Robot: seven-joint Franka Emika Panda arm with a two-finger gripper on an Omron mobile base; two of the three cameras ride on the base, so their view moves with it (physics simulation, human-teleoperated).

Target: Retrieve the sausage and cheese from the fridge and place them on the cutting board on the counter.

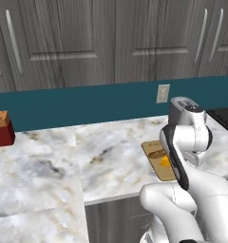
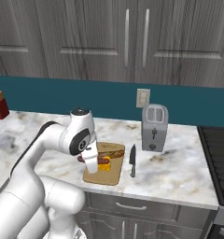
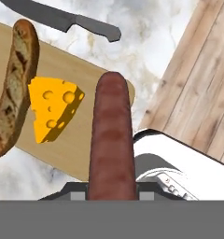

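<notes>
Sausage sits clamped in the gripper, above the cutting board. Cheese lies on the board, between the sausage and a bread loaf.

No text, label, brand, number or sign can be read on anything here; the toaster, wall outlet and cabinets are all unmarked.

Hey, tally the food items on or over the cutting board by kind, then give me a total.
Sausage, held above the cutting board: 1
Cheese, on the board: 1
Bread loaf, on the board: 1
Total: 3
</notes>
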